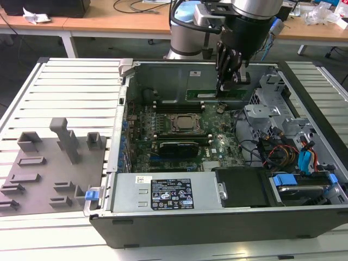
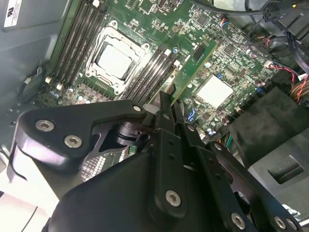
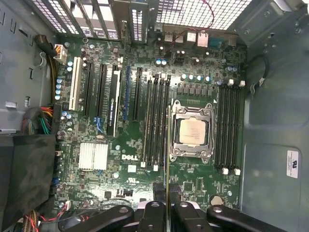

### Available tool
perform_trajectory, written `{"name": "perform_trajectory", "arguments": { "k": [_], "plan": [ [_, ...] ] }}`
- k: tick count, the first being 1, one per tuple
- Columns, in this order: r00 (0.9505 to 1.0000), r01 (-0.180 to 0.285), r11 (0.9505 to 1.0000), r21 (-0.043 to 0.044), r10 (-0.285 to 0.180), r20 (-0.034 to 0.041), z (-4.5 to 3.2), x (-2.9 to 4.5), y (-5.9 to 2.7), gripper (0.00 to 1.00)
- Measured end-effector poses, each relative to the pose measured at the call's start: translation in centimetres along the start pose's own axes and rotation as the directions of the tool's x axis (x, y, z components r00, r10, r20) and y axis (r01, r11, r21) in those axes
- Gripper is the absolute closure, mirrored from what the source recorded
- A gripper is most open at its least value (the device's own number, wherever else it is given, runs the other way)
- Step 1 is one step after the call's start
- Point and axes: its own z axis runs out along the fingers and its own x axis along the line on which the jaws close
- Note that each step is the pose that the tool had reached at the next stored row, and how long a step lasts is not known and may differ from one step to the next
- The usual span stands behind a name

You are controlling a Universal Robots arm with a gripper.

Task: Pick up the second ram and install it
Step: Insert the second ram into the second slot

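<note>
Green stick first: the second ram (image 1: 215, 94) is pinched in the hand (image 1: 222, 86), fingers narrow on its middle. It hangs level over the open case (image 1: 117, 163) and isn't seated in anything yet. In the exterior view it's at roughly 1 o'clock from the processor socket (image 1: 184, 124), close to the case's far wall. In the first wrist view its thin edge looks lined up with the memory slots (image 3: 157, 121) right beside the socket. I can't tell how high above them it is, though.

What I'd worry about:
- The grip is a small patch mid-stick, so any off-centre push could let it pivot or slip, and one end goes in crooked.
- If it's a hair off the slot line, it lands on the slot wall or on the socket frame next door, and pressing then flexes the board.
- I can't make out the notch or the slot latches, so reversed keying or shut latches would jam it.

Around it, clock positions from the socket in the exterior view:
- The black-finned card (image 1: 178, 147) is at 6 o'clock, well clear.
- Loose cables (image 1: 255, 147) bunch at 3 to 4 o'clock, and the drive cage (image 1: 272, 89) stands at 2 o'clock, near the hand's flank. That's the tight side.
- The grey tray (image 1: 32, 179) lies on the slatted worktop (image 1: 76, 81) at 8 o'clock, out of the way.
</note>
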Motion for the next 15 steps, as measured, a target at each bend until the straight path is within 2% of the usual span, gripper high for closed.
{"name": "perform_trajectory", "arguments": {
  "k": [8, 15],
  "plan": [
    [1.0000, 0.000, 1.0000, 0.0000, 0.000, 0.0001, 0.41, 0.00, 0.29, 0.86],
    [1.0000, 0.000, 1.0000, 0.0000, 0.000, 0.0000, 2.06, 0.09, 0.20, 0.86]
  ]
}}
